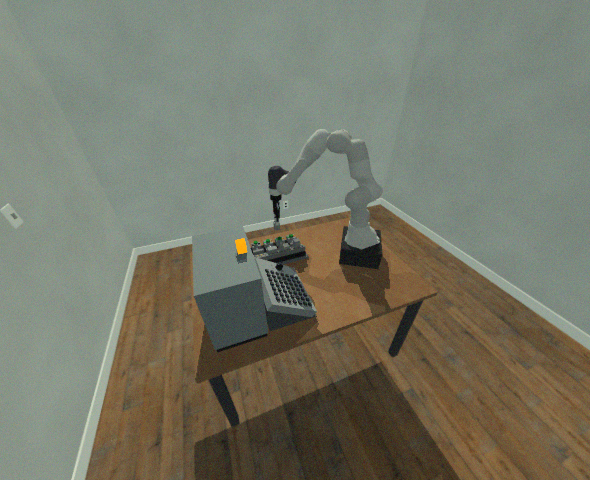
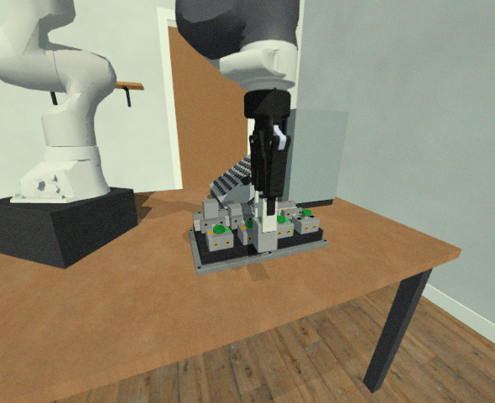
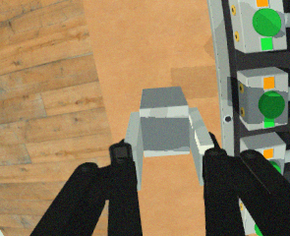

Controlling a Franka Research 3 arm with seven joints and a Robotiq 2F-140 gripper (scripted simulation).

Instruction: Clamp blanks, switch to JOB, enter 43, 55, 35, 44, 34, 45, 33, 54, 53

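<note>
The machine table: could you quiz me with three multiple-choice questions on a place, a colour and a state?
1. Where is the lit lamp?
a) On the floor
b) On top of the cabinet
c) On the arm's base

2. What colour are the round valve knobs?
a) Green
b) Red
c) Blue

3. How is the claw?
a) Wide open
b) Shut on nothing
c) Shut on a grey block

1 b: it glows up there in the top view.
2 a: the wrist view shows them green.
3 c: the block sits between the fingers.
</note>
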